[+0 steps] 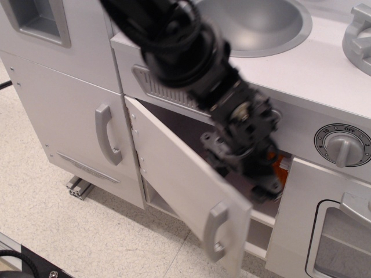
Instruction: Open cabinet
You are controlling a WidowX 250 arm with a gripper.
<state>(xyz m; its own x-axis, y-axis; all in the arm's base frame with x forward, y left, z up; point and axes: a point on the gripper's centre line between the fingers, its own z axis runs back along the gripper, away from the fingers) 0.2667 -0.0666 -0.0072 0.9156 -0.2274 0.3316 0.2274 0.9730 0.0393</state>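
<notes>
Only "OFF" reads on the dial (343, 143).

The cabinet's door (185, 188) is standing ajar, hinged at its left; the gripper (255, 174) is sitting behind it, seemingly inside the opening, under the sink (261, 26).

White cabinet (174, 174) door swung well outward, grey bar handle at free edge; interior mostly hidden.

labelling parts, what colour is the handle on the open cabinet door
Grey, on a white door; the handle shows best in the observation.image view.
</notes>
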